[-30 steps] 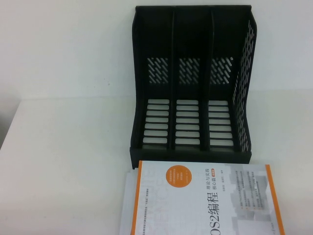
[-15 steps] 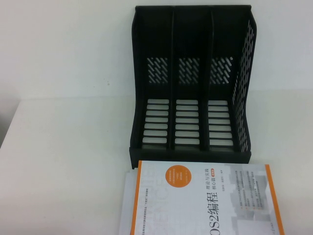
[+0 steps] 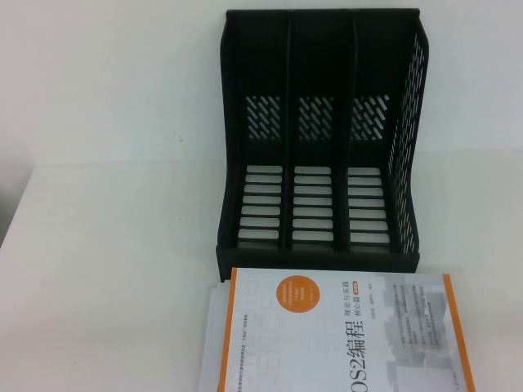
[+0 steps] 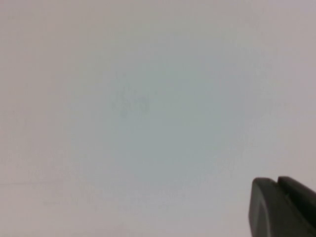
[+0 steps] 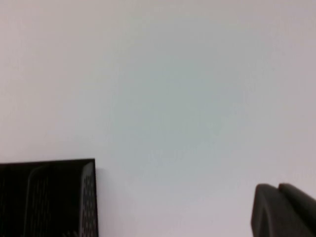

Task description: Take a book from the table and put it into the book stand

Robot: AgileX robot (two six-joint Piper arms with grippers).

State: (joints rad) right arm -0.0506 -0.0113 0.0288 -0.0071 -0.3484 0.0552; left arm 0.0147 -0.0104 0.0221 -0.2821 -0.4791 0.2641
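Observation:
The white book with orange border strips lies flat on the white table, at the front edge just before the book stand. The black book stand stands upright behind it, its three slots holding nothing. Neither arm shows in the high view. My left gripper appears only in the left wrist view, its two dark fingers pressed together over a plain white surface, holding nothing. My right gripper appears in the right wrist view, fingers also together and holding nothing, with a corner of the book stand off to one side.
More white pages stick out from under the book on its left side. The table's left edge runs diagonally at the far left. A white wall rises behind the stand.

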